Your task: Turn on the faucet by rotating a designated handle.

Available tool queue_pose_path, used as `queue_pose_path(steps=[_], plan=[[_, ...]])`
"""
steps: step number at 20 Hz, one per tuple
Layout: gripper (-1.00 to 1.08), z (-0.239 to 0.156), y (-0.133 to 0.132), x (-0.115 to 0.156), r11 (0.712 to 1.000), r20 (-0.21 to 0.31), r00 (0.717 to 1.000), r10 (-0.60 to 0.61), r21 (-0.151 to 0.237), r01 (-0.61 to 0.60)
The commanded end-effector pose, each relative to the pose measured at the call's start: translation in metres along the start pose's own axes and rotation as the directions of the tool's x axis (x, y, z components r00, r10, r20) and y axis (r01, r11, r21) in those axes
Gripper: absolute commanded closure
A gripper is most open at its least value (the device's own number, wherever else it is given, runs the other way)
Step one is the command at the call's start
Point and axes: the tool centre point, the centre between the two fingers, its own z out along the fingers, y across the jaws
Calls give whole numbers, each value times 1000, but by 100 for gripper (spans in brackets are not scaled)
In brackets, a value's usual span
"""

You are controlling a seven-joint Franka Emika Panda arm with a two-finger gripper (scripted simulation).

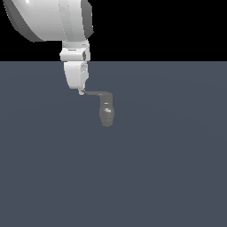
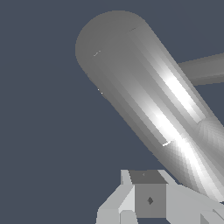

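Note:
The faucet [image 1: 107, 113] is a small grey stubby upright cylinder standing on the dark floor. Its handle [image 1: 96, 94], a thin flat grey lever, projects from the body's top toward the exterior view's left. My gripper [image 1: 81, 91] hangs straight down from the white arm, and its fingertips meet the handle's tip. The fingers look pressed together, with nothing between them. In the wrist view the faucet [image 2: 144, 96] fills the picture as a thick shiny cylinder, with a thinner grey bar [image 2: 201, 70] behind it. The gripper [image 2: 148, 199] sits close beside that cylinder.
The white robot arm [image 1: 53, 17] fills the upper part of the exterior view's left. A flat dark blue-grey floor [image 1: 155, 177] spreads around the faucet. No other objects show.

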Motion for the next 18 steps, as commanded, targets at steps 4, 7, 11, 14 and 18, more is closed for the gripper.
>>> queue_pose_path(steps=[4, 7, 11, 14, 18], plan=[[108, 1, 15, 13, 1000, -2, 1000, 7, -4, -7], [108, 1, 23, 18, 1000, -2, 1000, 6, -4, -6], [108, 1, 34, 24, 1000, -2, 1000, 6, -6, -6], [108, 1, 43, 29, 1000, -2, 1000, 5, -6, -5], [108, 1, 54, 36, 1000, -1, 1000, 5, -7, -5]])
